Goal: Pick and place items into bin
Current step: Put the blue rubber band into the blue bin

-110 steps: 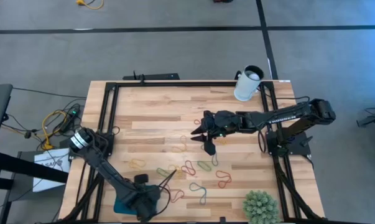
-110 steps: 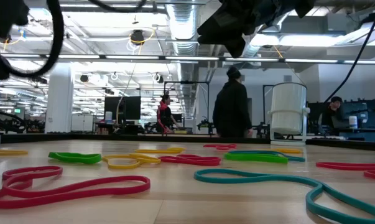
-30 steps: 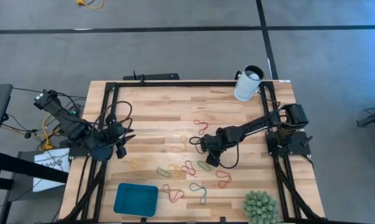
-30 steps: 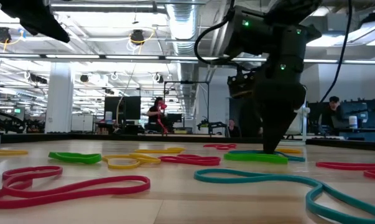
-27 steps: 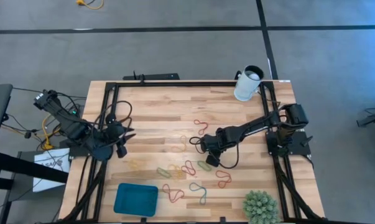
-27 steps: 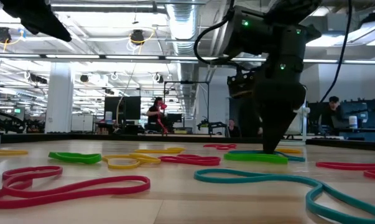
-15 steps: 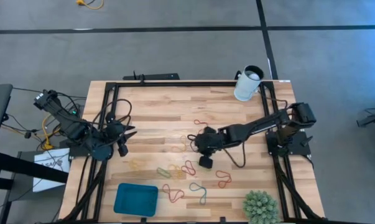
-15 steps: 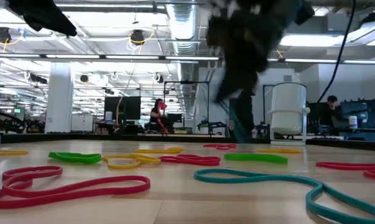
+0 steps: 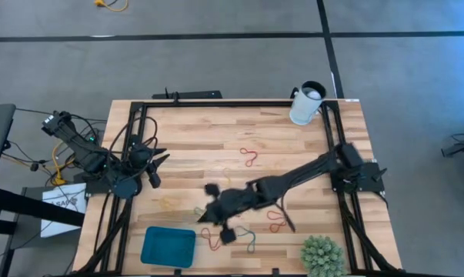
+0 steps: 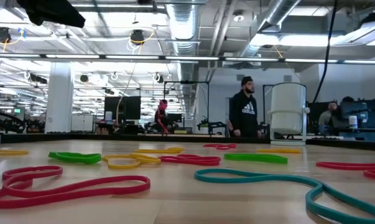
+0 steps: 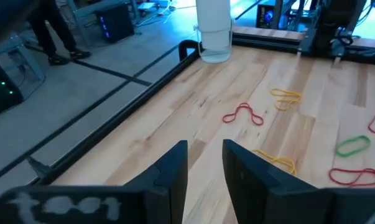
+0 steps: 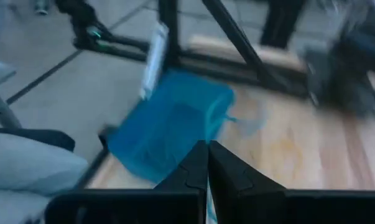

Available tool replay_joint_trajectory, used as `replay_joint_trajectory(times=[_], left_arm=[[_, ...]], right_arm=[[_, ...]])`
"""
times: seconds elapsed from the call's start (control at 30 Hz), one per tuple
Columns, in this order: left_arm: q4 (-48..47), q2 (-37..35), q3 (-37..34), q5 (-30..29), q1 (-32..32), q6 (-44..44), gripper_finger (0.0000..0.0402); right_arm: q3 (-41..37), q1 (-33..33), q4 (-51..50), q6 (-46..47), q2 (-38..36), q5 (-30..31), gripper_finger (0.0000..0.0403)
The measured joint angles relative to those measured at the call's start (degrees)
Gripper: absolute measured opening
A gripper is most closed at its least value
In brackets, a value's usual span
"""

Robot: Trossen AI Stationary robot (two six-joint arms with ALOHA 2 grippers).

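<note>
Rubber bands in red (image 9: 249, 156), yellow (image 9: 170, 203), green (image 10: 255, 158) and teal (image 10: 280, 180) lie flat across the wooden table. The teal-blue bin (image 9: 168, 246) sits near the near-left corner and also shows in the right wrist view (image 12: 175, 127). My right gripper (image 9: 212, 213) hangs above the table just right of the bin, shut on a thin teal band, and its arm is blurred. My left gripper (image 9: 158, 159) hovers at the left edge, open (image 11: 206, 168), touching nothing. My right gripper pinches a thin teal rubber band (image 12: 208, 127) between its two shut fingertips. The band is lifted clear of the table and shows as a slack strand in front of the fingers. Which part of the loop is caught cannot be seen.
A white cup (image 9: 307, 104) stands at the far-right corner and a spiky green plant (image 9: 322, 255) at the near-right corner. Black frame rails (image 9: 135, 138) run along the table's sides. People stand in the room beyond (image 10: 243, 115).
My right gripper rose from the green and teal bands in the middle of the table with the teal band in its fingers. It then swung fast toward the near-left corner and now hangs beside the bin. The green band stayed where it was.
</note>
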Motion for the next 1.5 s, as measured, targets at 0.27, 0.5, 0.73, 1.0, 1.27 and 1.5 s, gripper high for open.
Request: replay_joint_trajectory(times=[0.27, 0.5, 0.73, 1.0, 1.27, 1.5], left_arm=[[-0.1, 1.5, 0.0, 0.6, 0.0, -2.0, 0.0091], [-0.2, 4.1, 0.0, 2.0, 0.0, -4.0, 0.0091], [0.0, 7.2, 0.0, 3.3, 0.0, -4.7, 0.0091], [0.0, 9.3, 0.0, 3.4, 0.0, -6.5, 0.0091], [0.0, 9.3, 0.0, 3.8, 0.0, -7.2, 0.0091], [0.0, 9.3, 0.0, 3.8, 0.0, -7.2, 0.0091]], right_arm=[[23.1, 1.5, -2.9, -9.0, 16.8, -1.2, 0.0000], [36.1, 1.9, -10.9, -8.7, 27.8, -1.4, 0.0000], [37.3, 1.9, -19.5, -11.9, 31.1, -1.4, 0.0000], [37.4, 1.3, -26.1, -12.0, 30.7, -4.7, 0.0001], [37.4, 0.8, -26.9, -15.6, 30.7, -9.0, 0.0063], [37.4, 0.6, -26.5, -16.1, 30.5, -8.6, 0.0119]])
